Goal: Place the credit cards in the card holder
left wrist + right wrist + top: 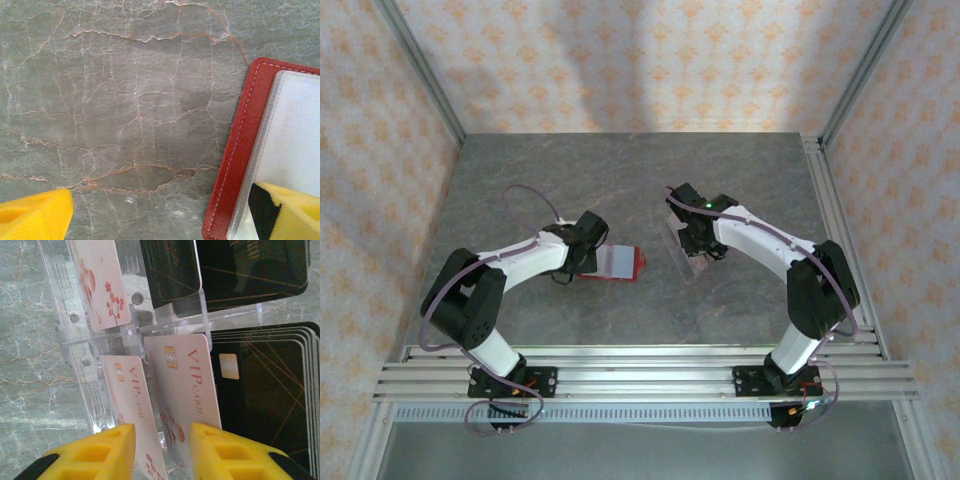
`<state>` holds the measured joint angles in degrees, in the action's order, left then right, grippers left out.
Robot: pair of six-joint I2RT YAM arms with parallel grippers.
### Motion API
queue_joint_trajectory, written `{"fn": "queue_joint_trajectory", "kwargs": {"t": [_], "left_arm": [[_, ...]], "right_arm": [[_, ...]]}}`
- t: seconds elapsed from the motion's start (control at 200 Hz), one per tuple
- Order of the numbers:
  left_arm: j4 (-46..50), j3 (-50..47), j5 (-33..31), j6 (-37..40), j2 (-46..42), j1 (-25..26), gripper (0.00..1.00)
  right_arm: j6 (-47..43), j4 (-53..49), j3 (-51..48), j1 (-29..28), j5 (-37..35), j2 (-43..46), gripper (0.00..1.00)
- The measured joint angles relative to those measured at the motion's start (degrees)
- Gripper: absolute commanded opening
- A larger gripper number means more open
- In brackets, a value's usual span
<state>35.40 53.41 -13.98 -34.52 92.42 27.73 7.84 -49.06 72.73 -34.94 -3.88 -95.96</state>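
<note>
The grey, veined table is boxed in by walls papered in a pale orange pattern. The red card holder lies open near the middle, with the left tool spread wide over its edge. The right tool, jaws partly apart, hovers at a clear rack that holds the pink credit cards.
</note>
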Motion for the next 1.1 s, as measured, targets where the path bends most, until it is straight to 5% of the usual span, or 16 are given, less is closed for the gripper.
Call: {"fn": "queue_joint_trajectory", "kwargs": {"t": [0.335, 1.101], "left_arm": [[-0.31, -0.33, 0.00, -0.11, 0.00, 0.00, 0.92], [-0.33, -0.33, 0.00, -0.09, 0.00, 0.00, 0.92]], "right_arm": [[0.00, 0.59, -0.04, -0.26, 1.11, -1.75, 0.30], [-0.44, 0.98, -0.02, -0.26, 4.57, -2.67, 0.04]]}}
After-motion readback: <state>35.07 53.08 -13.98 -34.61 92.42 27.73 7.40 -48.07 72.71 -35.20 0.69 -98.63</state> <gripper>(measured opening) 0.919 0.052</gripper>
